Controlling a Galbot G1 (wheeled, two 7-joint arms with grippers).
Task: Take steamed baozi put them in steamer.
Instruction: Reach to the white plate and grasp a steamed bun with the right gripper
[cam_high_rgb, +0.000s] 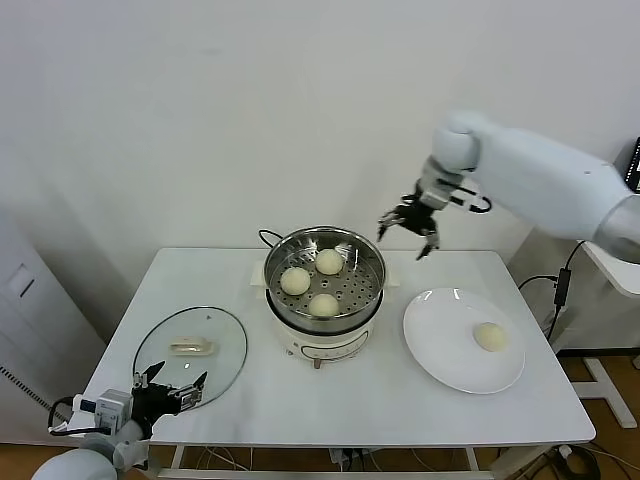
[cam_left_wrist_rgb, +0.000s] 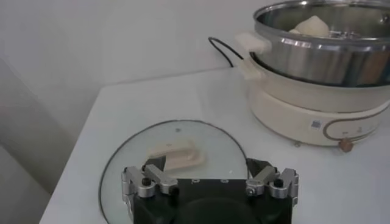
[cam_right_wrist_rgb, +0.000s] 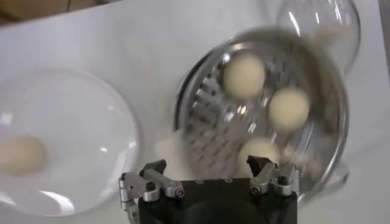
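- Above the far right rim of the steamer (cam_high_rgb: 324, 275), the right gripper (cam_high_rgb: 407, 225) hangs in the air with jaws spread and nothing between them; three steamed baozi (cam_high_rgb: 295, 281) sit on the perforated tray.
- On the white plate (cam_high_rgb: 440, 340) to the steamer's right, one bun (cam_high_rgb: 490, 336) lies alone toward the right side, well apart from the gripper.
- Judged from this, the step in hand is the fetch of that last bun. Done well, the arm would swing over the plate, come straight down with jaws wide on either side of the bun, and close softly, since the dough looks easily dented.
- A free patch of tray on the right half of the pot looks the natural spot for it, apart from the three buns.
- At the near left table edge, the left gripper (cam_high_rgb: 172, 386) waits with jaws apart beside the glass lid (cam_high_rgb: 215, 335), which lies flat with its cream handle (cam_left_wrist_rgb: 177, 156) up.
- Nothing stands between gripper and plate; the steamer's raised rim and side handle (cam_left_wrist_rgb: 252, 42) are what to clear on the carry back.
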